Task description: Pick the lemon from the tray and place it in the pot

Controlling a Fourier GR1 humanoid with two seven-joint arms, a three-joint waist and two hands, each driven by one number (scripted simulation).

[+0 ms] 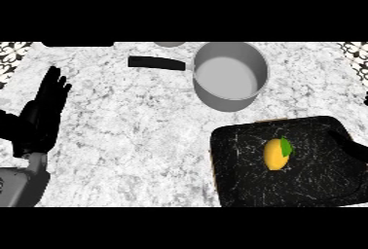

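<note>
Counting what rests on the pale grey marbled counter (129,121) gives one pot, one tray and one lemon, besides things cut off at the far edge. A round grey metal pot (230,75) with a long black handle (156,62) pointing toward the view's left stands toward the far side of the counter, right of centre. Its inside shows only a bare grey floor; nothing lies in it.

Nearer the robot and to the right lies a black rectangular tray with rounded corners and fine white scratch marks (244,180). Its far edge sits close to the pot's near wall but the two do not touch. On the tray, a little left of its middle, lies the single yellow lemon with a small green leaf at its upper right end (276,154). The fruit lies lengthwise, toward and away from the robot, with the dark tray surface bare all round it.

At the view's left edge the robot's left hand (43,112) shows on its grey forearm, held open with fingers straight, close together and pointing away from the robot, well apart from both pot and tray. At the right edge a dark shape, the right hand (354,151), overlaps the tray's right side, near the lemon but not touching it; whether its fingers are spread or curled cannot be made out against the black tray.
</note>
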